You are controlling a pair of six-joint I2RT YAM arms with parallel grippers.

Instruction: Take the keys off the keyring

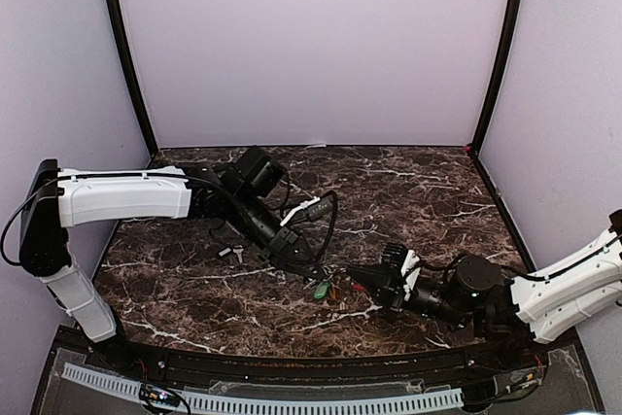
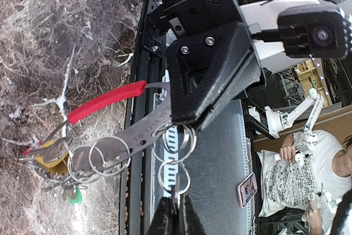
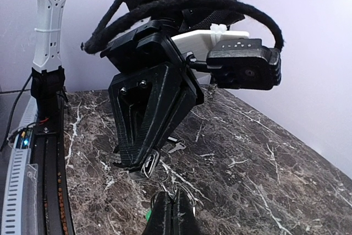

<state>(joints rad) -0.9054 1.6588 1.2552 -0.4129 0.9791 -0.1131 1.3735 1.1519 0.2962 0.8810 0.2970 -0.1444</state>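
In the left wrist view the keyring point(image 2: 118, 142) is a grey metal strip with a red segment point(image 2: 107, 99). It carries several small split rings and a bunch of keys with a yellow head point(image 2: 49, 159) and a green head point(image 2: 75, 195). My right gripper point(image 2: 186, 126) is shut on the strip's end and the rings there. My left gripper point(image 2: 175, 214) is shut on a thin metal piece hanging from a small split ring point(image 2: 173, 177). From above, both grippers, left point(image 1: 313, 269) and right point(image 1: 356, 278), meet over the green key point(image 1: 321, 290).
Loose silver keys point(image 1: 229, 253) lie on the dark marble table point(image 1: 418, 191) left of the left gripper; one shows in the right wrist view point(image 3: 176, 147). The table's near edge rail point(image 2: 140, 81) runs just beyond the keyring. Purple walls enclose the back and sides.
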